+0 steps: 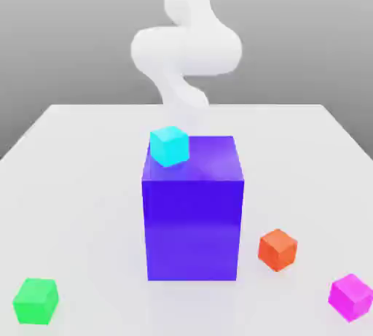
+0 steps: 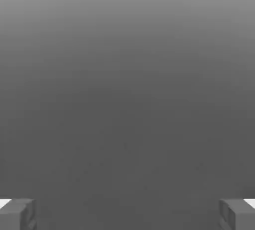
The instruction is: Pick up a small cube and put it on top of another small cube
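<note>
Now the gripper (image 2: 127,214) is held wide open and empty, ready; the small glossy pink cube (image 1: 351,297) is left at four o'clock from the big blue block (image 1: 192,211).

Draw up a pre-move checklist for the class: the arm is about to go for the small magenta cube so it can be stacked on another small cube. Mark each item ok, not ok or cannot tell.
1. End effector open and holding nothing: ok; its fingertips stand far apart in the hand view.
2. Magenta cube free to grasp: ok; it sits alone on the table, at the exterior view's right.
3. Orange cube clear of it: ok; a gap shows between them.
4. Cyan cube steady as a base: cannot tell; it sits at the blue block's top edge.
5. Green cube out of the way: ok.
6. End effector lined up over the magenta cube: cannot tell.
</note>
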Available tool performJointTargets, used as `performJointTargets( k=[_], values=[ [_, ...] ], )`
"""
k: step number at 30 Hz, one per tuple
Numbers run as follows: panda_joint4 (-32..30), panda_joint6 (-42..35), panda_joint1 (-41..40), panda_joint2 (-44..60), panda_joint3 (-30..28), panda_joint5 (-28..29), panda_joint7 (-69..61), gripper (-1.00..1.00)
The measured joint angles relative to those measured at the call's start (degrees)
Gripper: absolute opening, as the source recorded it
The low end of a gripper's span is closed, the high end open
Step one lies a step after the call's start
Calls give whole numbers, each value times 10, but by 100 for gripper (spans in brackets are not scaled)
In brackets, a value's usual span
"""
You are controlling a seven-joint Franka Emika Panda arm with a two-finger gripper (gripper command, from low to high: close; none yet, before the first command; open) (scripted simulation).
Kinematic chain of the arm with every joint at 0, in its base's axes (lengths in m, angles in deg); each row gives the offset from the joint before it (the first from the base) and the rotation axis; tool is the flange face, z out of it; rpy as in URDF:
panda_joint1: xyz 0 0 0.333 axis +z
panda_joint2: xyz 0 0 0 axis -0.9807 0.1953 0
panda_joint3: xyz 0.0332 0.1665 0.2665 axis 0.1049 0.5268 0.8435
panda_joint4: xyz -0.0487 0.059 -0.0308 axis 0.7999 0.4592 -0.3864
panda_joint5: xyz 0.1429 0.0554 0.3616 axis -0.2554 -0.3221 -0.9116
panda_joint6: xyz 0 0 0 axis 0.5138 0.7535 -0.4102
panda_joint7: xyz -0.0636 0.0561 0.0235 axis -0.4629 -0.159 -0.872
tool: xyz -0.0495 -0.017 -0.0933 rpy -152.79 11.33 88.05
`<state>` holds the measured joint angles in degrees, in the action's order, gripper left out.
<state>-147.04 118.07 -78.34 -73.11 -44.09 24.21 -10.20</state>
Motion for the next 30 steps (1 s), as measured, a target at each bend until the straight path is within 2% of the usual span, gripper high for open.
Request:
performJointTargets(
  k=[17, 28, 30],
  values=[
    [-10, 111, 47, 356, 125, 73, 76, 0],
    [-16, 182, 125, 585, 152, 122, 127, 0],
    [-10, 205, 140, 626, 143, 136, 139, 0]
  ],
)
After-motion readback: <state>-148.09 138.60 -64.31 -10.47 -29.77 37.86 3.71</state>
